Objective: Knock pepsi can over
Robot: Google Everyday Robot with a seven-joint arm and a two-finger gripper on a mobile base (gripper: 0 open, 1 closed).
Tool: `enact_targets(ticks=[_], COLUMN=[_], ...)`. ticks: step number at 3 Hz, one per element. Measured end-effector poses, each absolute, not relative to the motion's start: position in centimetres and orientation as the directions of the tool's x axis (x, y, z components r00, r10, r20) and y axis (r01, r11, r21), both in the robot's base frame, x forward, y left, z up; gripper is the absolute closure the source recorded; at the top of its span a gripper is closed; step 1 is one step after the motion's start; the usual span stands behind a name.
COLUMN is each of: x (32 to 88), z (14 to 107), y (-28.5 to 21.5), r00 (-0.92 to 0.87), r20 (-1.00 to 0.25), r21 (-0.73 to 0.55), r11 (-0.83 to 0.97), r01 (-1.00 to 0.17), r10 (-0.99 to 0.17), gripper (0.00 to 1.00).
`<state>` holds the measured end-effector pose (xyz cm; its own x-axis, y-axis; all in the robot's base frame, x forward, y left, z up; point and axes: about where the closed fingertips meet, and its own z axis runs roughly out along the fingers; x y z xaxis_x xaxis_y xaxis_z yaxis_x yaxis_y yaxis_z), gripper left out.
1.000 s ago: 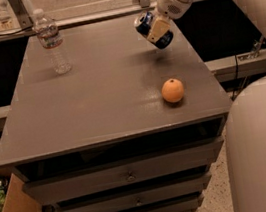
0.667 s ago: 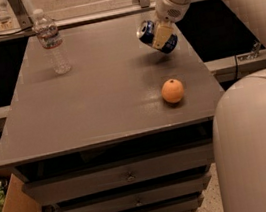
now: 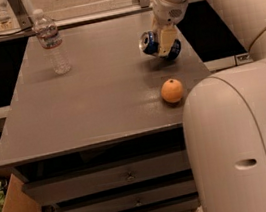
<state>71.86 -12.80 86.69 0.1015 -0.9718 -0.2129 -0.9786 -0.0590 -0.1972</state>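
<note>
Gripper (image 3: 166,42) opening around can (image 3: 149,44) — near counter's (image 3: 98,109) far right edge | can tilted sideways — we judge it nearly toppled.

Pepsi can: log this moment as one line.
gripper: opening around dark blue metal pepsi can | can: tipped sideways, far right of grey table | round orange fruit: nearer, apart | clear plastic bottle: upright, far left

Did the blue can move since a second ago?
Yes. The can, tipped sideways in the hand, has come down toward the table and closer to the orange, which stayed put.
</note>
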Motion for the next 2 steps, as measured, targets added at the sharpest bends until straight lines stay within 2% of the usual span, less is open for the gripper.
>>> enact_targets(ticks=[2], x=[72.29], z=[86.93], y=[-11.14], r00=[0.157], r20=[-0.297], r21=[-0.176], r11=[-0.107], r01=[-0.979], r10=[-0.942], gripper=[0.36])
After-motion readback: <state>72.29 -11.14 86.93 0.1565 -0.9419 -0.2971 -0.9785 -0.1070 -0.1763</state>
